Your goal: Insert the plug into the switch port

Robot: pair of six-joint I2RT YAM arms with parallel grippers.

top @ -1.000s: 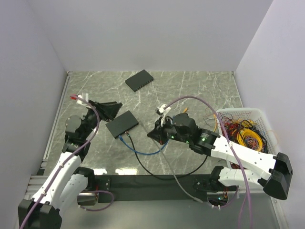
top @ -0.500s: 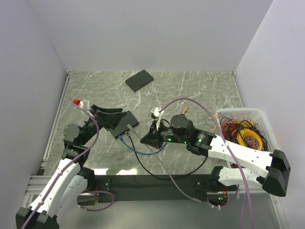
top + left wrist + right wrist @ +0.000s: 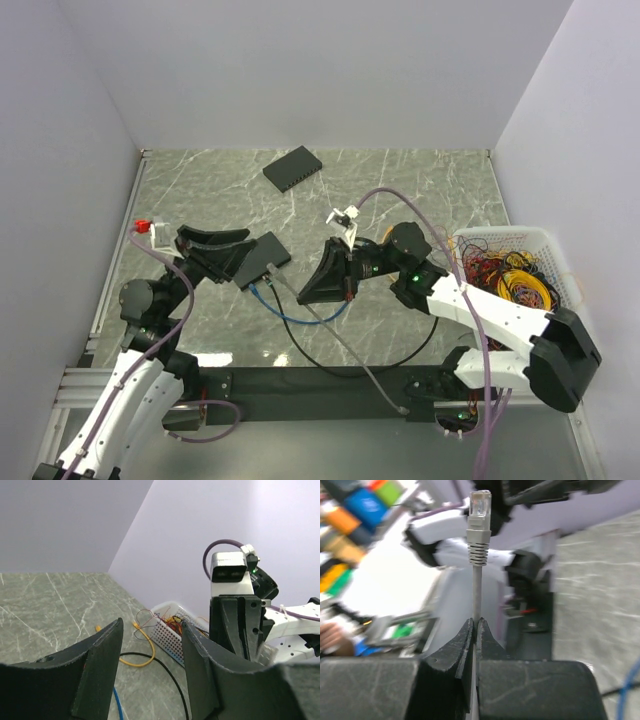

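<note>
The switch [image 3: 268, 258] is a small dark-grey box left of centre, partly covered by my left gripper [image 3: 242, 252], which hovers over it, open and empty [image 3: 150, 626]. My right gripper [image 3: 304, 297] is shut on a thin grey cable [image 3: 476, 595]. That cable's clear connector tip [image 3: 480, 502] sticks out past the fingers toward the switch. The orange-yellow cable [image 3: 141, 656] lies on the table beside the basket, far from both grippers; its tip is too small to make out. No free switch port shows in any view.
A squarer black slab [image 3: 292, 168] lies at the back. A white basket [image 3: 512, 238] of tangled wires stands at the right. A blue cable [image 3: 300, 318] and a black cable [image 3: 352, 362] loop over the table's middle.
My left gripper has risen a little and now hangs over the switch. My right gripper has turned, so its fingers and the grey cable's tip now point left toward the switch.
</note>
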